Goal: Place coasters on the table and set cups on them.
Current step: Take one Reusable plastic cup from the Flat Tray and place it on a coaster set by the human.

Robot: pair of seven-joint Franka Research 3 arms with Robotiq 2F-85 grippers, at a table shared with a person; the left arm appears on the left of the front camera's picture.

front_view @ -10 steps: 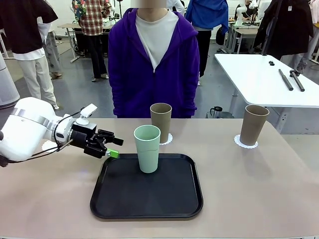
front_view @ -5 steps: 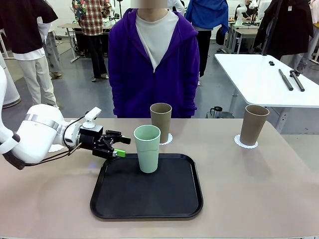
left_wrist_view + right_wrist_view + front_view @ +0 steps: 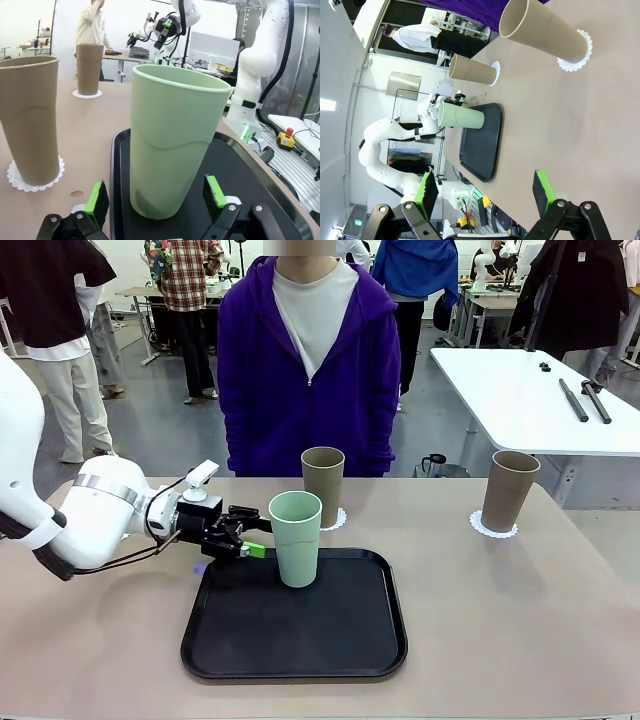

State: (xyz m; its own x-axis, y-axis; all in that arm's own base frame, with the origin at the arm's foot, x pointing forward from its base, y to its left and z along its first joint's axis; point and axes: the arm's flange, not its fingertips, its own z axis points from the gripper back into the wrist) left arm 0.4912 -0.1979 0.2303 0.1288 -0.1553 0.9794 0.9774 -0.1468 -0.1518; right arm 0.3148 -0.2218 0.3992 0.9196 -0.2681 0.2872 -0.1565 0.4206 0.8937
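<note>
A mint green cup (image 3: 296, 538) stands upright near the far edge of a black tray (image 3: 295, 617) on the beige table (image 3: 520, 610). The left gripper (image 3: 250, 532), jaws wide, flanks it without touching. The right gripper (image 3: 485, 192) hangs wide open, holding nothing. Two tan cups (image 3: 323, 486) sit on white coasters (image 3: 494, 527) nearer the tabletop's far edge.

A: Where does the front camera sit?
B: On the robot's side, facing across the bench (image 3: 520, 620) toward the person.
A: And the wrist cameras?
B: Left sits low, close to the green cup (image 3: 172, 145); right, rolled sideways, sees it farther off.
</note>
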